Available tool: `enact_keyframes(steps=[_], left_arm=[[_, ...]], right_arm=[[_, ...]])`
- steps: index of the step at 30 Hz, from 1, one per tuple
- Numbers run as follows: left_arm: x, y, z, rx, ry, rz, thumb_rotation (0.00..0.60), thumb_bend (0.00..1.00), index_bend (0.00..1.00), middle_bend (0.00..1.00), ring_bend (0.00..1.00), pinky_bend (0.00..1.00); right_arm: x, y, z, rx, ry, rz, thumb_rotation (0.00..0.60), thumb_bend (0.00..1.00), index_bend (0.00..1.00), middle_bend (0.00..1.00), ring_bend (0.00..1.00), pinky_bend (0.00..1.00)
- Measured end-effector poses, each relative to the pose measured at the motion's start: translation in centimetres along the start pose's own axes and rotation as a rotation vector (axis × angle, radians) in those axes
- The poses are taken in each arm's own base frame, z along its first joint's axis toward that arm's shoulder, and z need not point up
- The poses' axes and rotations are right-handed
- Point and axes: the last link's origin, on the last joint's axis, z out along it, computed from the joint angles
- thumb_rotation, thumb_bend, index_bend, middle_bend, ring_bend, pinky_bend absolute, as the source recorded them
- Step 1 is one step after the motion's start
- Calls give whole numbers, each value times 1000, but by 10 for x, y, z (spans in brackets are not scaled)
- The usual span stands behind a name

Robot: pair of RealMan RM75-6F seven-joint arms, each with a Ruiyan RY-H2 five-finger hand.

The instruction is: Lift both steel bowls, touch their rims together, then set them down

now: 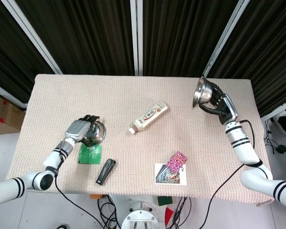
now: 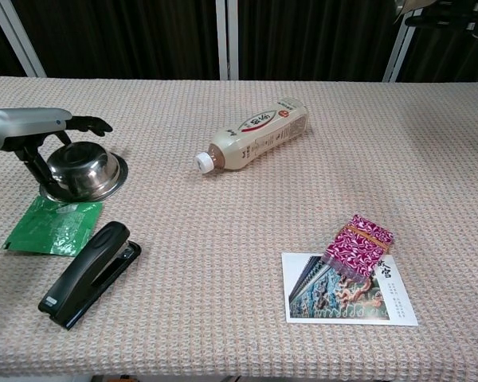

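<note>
One steel bowl (image 1: 97,133) (image 2: 83,169) sits upside down at the table's left, partly on a green packet (image 1: 90,154) (image 2: 54,226). My left hand (image 1: 81,128) (image 2: 40,127) hovers over it, with the thumb reaching down along its left side and the fingers stretched above the dome without touching it. The second steel bowl (image 1: 202,92) is raised at the far right, tipped on its side with its mouth facing left. My right hand (image 1: 220,105) grips it from behind. The chest view shows only that hand's dark fingers (image 2: 446,14) at the top edge.
A plastic bottle (image 1: 148,116) (image 2: 255,134) lies in the middle of the table. A black stapler (image 1: 105,171) (image 2: 91,274) lies near the front left. A patterned purple box (image 1: 177,161) (image 2: 358,243) rests on a picture card (image 1: 169,175) (image 2: 346,290) at the front right.
</note>
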Motion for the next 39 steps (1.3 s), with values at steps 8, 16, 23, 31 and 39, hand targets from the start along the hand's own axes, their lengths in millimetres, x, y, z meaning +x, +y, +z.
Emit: enact_keyframes(steps=[8, 16, 23, 31, 39], left_arm=[[1, -1, 6, -5, 47, 25, 600, 7, 337, 309, 162, 325], [-2, -4, 11, 9, 21, 43, 600, 33, 396, 387, 265, 442], [5, -3, 10, 4, 101, -4, 600, 64, 480, 471, 350, 534], [32, -2, 2, -35, 292, -241, 600, 67, 492, 484, 372, 575], [57, 4, -8, -180, 374, -839, 600, 66, 503, 491, 379, 586]], right_arm=[[2, 2, -1, -9, 8, -3, 600, 176, 699, 547, 430, 328], [5, 1, -2, -5, 15, -9, 600, 176, 703, 549, 433, 328], [7, 3, -3, -10, 23, -7, 600, 176, 703, 549, 433, 328], [-1, 6, 1, -9, 6, 6, 600, 176, 708, 553, 436, 328], [-20, 15, 9, -24, -34, 25, 600, 177, 710, 555, 437, 331]])
